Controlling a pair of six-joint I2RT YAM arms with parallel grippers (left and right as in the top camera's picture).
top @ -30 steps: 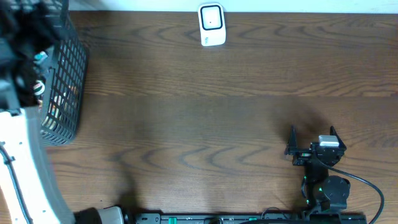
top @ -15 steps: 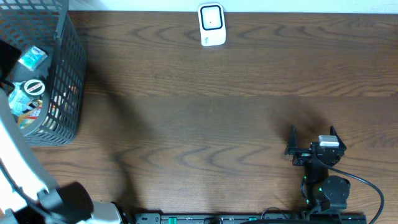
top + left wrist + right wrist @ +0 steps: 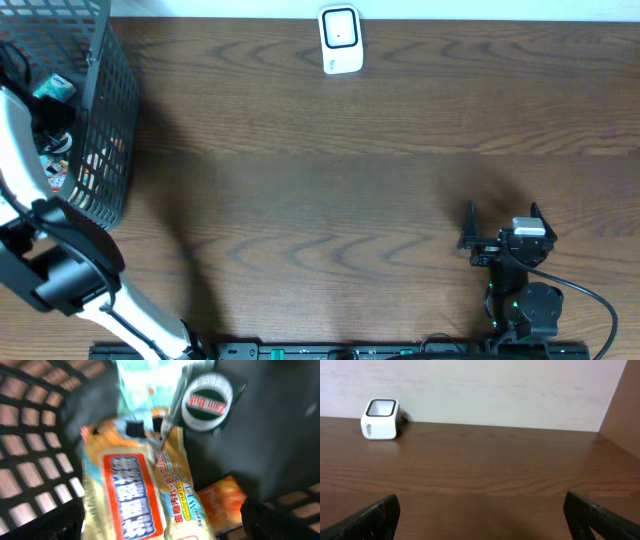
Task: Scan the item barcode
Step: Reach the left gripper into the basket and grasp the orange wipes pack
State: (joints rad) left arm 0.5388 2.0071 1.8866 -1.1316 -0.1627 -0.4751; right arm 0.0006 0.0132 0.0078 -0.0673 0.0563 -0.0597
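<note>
Now | step: reaching for an item | my left claw (image 3: 162, 510) gapes over the orange-and-blue plastic packet (image 3: 145, 485) in the grey plastic basket (image 3: 105, 120) (right claw (image 3: 503, 222) idle, apart) | next: lower, clamp it.

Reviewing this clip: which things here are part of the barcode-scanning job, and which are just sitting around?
In the job: white scanner; plastic basket; its goods, such as the large packet and round item; left gripper, jaws open over them.
Idle: right gripper, open, empty; table.
</note>
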